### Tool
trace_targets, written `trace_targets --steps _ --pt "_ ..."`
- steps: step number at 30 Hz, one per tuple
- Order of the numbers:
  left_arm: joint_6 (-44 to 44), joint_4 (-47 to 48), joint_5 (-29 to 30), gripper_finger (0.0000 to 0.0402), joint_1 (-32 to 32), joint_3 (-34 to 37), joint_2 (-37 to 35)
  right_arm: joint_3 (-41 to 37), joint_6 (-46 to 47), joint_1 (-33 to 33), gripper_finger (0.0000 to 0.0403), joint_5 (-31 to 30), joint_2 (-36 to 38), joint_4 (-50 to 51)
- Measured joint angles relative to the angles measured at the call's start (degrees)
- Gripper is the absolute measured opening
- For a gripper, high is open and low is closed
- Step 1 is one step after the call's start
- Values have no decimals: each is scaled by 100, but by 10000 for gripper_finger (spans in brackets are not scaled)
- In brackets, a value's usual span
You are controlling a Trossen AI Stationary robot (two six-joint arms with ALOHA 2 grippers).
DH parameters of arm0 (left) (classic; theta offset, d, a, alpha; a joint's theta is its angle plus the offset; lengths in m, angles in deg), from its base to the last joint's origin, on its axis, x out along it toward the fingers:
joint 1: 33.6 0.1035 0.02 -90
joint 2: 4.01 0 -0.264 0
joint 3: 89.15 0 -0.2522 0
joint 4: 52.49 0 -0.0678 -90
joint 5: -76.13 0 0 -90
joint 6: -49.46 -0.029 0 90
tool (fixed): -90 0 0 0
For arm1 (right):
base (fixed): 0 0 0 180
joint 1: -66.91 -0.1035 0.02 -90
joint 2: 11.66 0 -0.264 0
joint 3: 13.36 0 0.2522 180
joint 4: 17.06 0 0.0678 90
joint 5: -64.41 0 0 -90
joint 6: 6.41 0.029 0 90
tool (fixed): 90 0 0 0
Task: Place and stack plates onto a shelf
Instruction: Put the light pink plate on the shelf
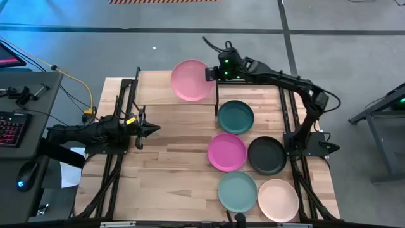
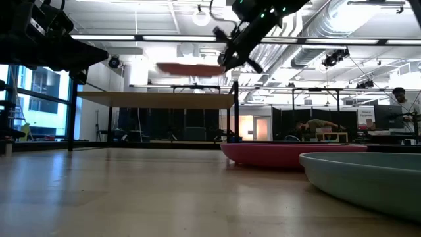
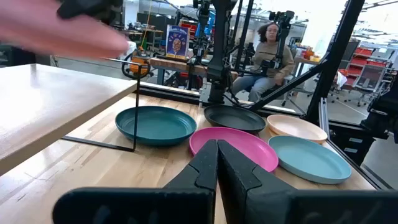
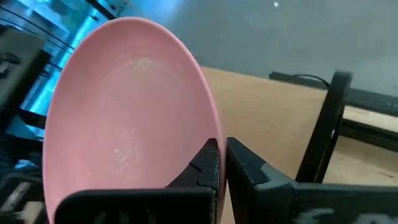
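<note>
My right end effector [image 1: 214,73] is clamped on the rim of the light pink plate [image 1: 192,80], holding it in the air above the shelf [image 1: 177,95]. From overhead the plate sits over the shelf's far right corner, partly past its far edge. From table height it hangs level and clear of the board, with a visible gap beneath. My right wrist camera shows both fingers pinched together on the plate's edge, a black post [image 4: 320,140] just beside them.

My left end effector [image 1: 154,128] waits well above the left part of the surface [image 1: 171,171], its fingers pressed shut on nothing and pointed toward the plates.

The other five plates lie flat on the surface, to the right of the shelf and nearer than it. The dark teal plate [image 1: 235,117] is nearest the shelf's right post. In front of it come the magenta plate [image 1: 226,152] and the black plate [image 1: 266,155], side by side and just touching. The pale teal plate [image 1: 237,191] and the peach plate [image 1: 278,199] lie at the near edge, also side by side.

A person [image 3: 268,53] sits in the room beyond the surface.
</note>
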Motion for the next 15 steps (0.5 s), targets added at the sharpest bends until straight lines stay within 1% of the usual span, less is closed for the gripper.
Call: trace_targets --steps 4,15 --pt "0 0 0 0 -2 0 0 0 89 0 0 46 -253 155" --pt "0 -2 1 0 -2 0 0 0 -9 82 0 -80 -273 639"
